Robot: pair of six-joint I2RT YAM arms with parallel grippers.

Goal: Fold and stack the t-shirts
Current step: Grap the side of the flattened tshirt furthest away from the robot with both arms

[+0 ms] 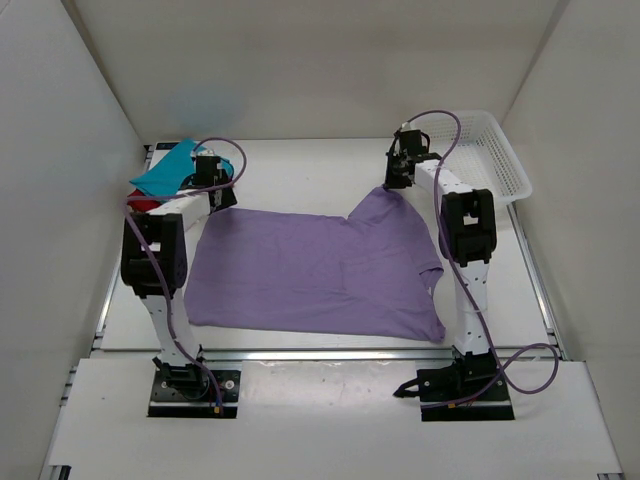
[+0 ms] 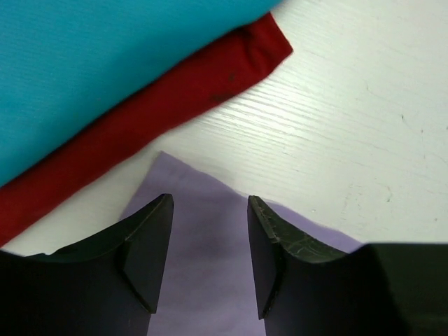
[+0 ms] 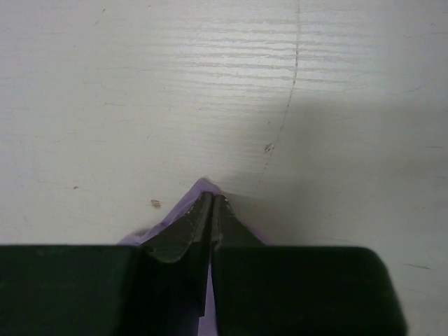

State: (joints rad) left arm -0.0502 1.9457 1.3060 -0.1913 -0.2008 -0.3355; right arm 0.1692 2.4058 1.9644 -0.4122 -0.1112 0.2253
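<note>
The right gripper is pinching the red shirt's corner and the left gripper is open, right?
No. The right gripper is pinching a corner of the purple shirt, as the right wrist view shows. The left gripper is open.

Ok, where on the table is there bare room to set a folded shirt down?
Bare table runs along the far edge, between the teal shirt and the basket, beyond the purple shirt. A narrower strip lies right of the purple shirt, nearer than the basket. The far-left corner is crowded: teal on the red shirt, left arm alongside.
</note>
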